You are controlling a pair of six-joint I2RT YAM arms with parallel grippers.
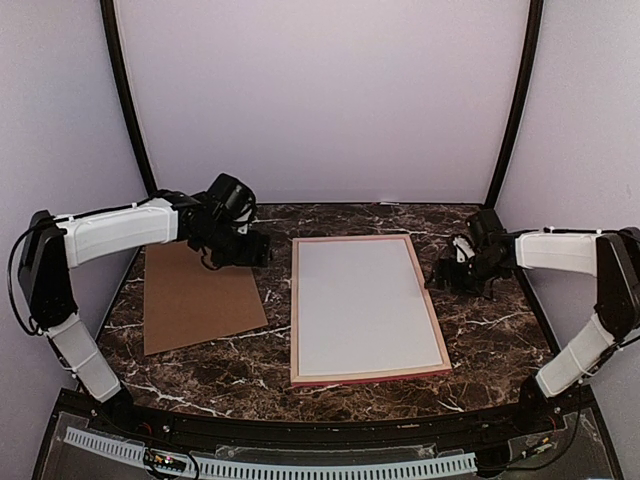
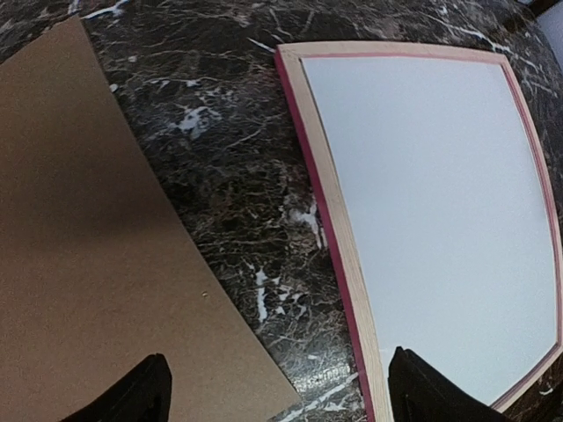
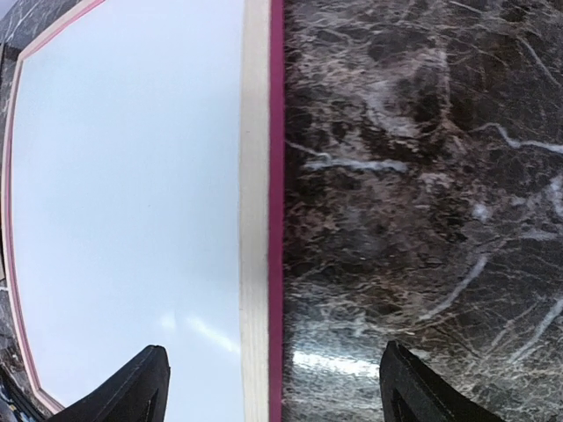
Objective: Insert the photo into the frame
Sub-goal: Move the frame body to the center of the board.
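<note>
- The brown cardboard board point(image 1: 200, 300) lies flat on the surface point(image 1: 480, 330), left of the frame point(image 1: 296, 310) and apart from it. If it is dragged instead of lifted, its edge could strike the frame's left rail and push the frame askew.
- The left claw point(image 1: 255, 250) hovers just left of the frame's far left corner, fingers spread and empty. Coming down too close, a finger could catch that rail.
- The photo point(image 1: 365, 305) lies inside the frame, white back up, and seems fully seated. It is a thin sheet, so a brushing fingertip could lift or crease a corner.
- The right claw point(image 1: 445, 275) sits just right of the frame's right rail, fingers apart and holding nothing. A sideways nudge would slide the frame.
</note>
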